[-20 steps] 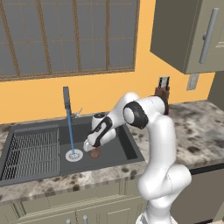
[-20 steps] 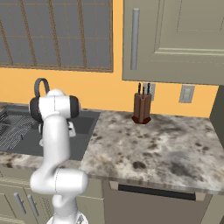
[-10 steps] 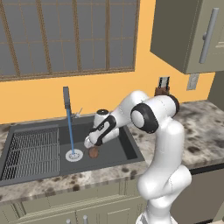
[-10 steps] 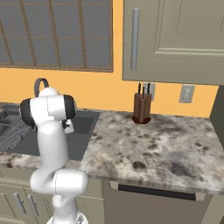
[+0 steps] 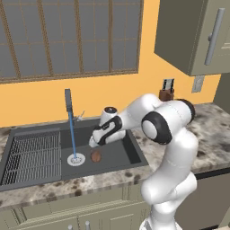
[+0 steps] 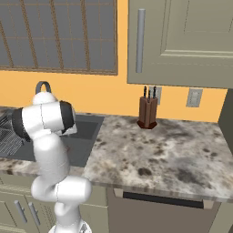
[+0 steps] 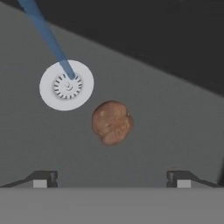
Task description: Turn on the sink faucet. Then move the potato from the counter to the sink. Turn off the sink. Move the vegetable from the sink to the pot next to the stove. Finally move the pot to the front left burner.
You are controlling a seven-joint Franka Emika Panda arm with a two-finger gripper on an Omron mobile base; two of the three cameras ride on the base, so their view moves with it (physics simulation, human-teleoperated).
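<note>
You are looking at a kitchen with an orange wall, a gridded window and a speckled stone tabletop (image 5: 211, 130) that carries a dark sink (image 5: 67, 152).

In the left base view, the faucet (image 5: 68, 101) stands at the back of the sink and a blue stream (image 5: 72, 134) drops from it straight onto the white drain (image 5: 76, 159). The potato (image 5: 95, 156) lies on the sink floor just beside the drain, at its 3 o'clock. A ribbed rack (image 5: 31, 157) fills the sink's left part. Your arm bends from the lower right over the sink, and the claw (image 5: 93, 143) hangs just above the potato, apart from it. A knife block (image 5: 166, 93) stands on the tabletop at the wall, well apart from the sink, at about 2 o'clock from it.

In the right base view, the arm rises at the lower left and covers most of the sink (image 6: 86, 132). The faucet's arch (image 6: 43, 84) shows above the arm's shoulder. The knife block (image 6: 148, 112) stands at the wall under the cabinet, right of the sink.

In the hand view, the potato (image 7: 111, 122) sits near the centre on the grey sink floor, with the drain (image 7: 66, 85) close by at its 10 o'clock, not touching. The stream (image 7: 46, 37) runs from the top left into the drain. The two fingertips (image 7: 41, 178) stand far apart at the bottom edge, so the claw (image 7: 112, 179) is spread wide and holds nothing.
</note>
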